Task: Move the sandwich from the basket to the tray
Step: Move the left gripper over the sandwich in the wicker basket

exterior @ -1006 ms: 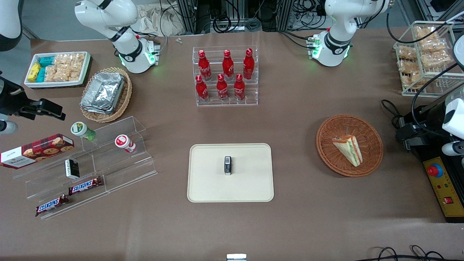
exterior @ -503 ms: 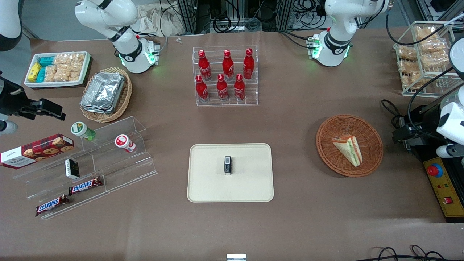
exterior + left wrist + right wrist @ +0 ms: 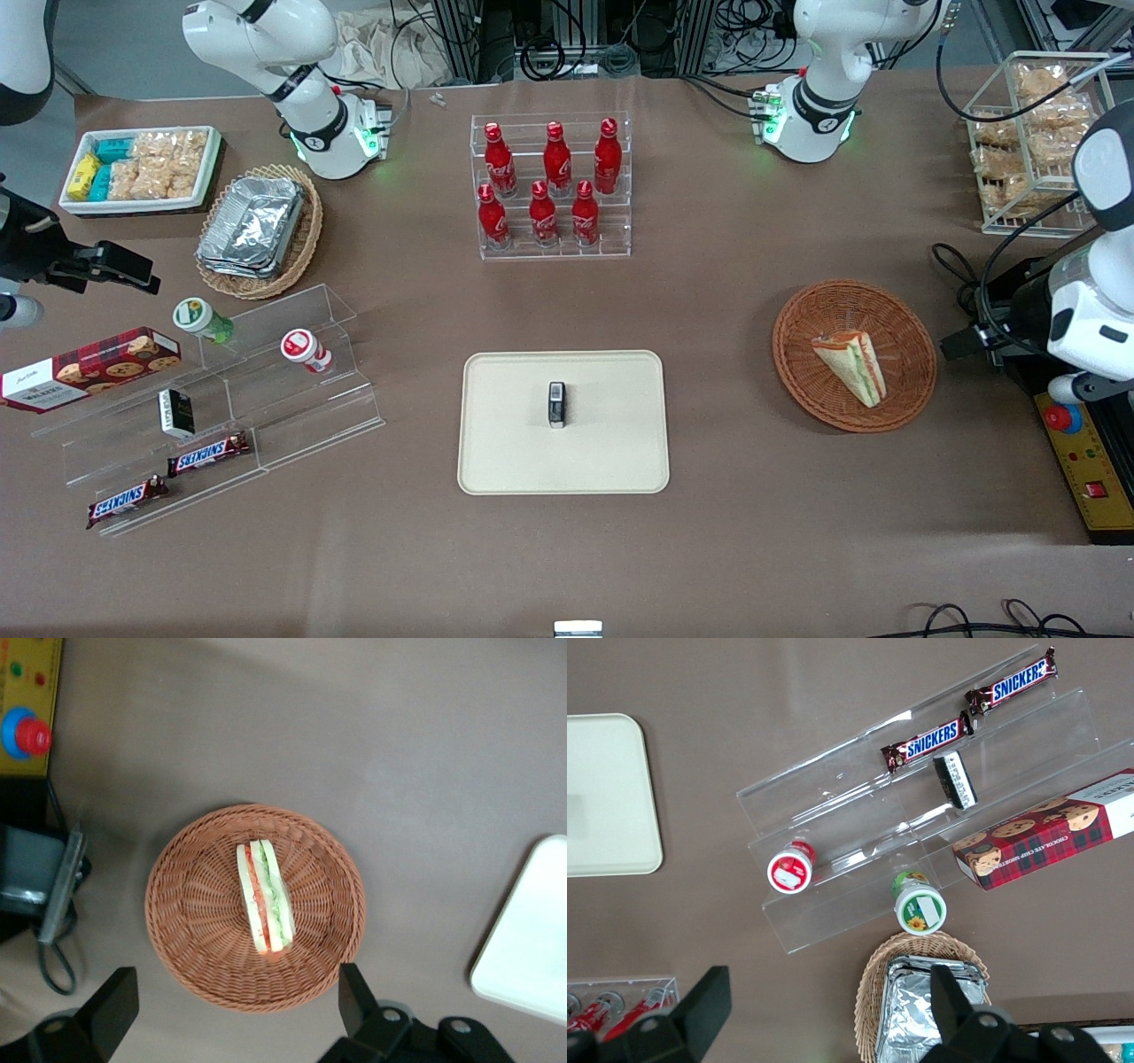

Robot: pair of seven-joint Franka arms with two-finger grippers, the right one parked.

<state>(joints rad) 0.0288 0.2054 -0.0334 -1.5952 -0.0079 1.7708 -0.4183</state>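
Table (image 3: 726,292): brown, carrying all items.
Sandwich (image 3: 264,896): lying in the wicker basket (image 3: 190,921), near its middle.
Tray (image 3: 514,452): near the table's middle.
Pincer (image 3: 237,1014): spread wide, empty, above the basket.

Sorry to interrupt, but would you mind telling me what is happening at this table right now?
The working arm is after the sandwich, which lies untouched in the round wicker basket. Its gripper hangs above the basket, jaws spread wide and holding nothing. The beige tray where the sandwich should go carries only a small dark block at its centre. Nothing has been picked up yet.
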